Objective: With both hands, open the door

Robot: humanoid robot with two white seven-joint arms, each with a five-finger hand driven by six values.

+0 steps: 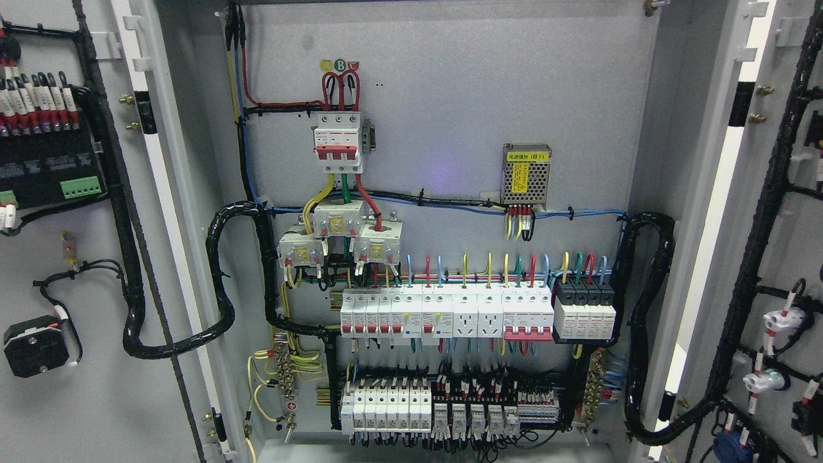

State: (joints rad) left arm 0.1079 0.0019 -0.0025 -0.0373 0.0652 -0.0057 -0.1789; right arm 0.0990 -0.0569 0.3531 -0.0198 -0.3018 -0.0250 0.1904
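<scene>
Neither of my hands shows in the head view, so I cannot tell whether their fingers are apart or together. The cabinet stands open before me: the left door is swung wide to the left, the right door wide to the right (both show their wired inner faces). Between them lies the grey back panel, with a red-handled main breaker high up, a row of white breakers below it, and black cable bundles looping along both sides.
</scene>
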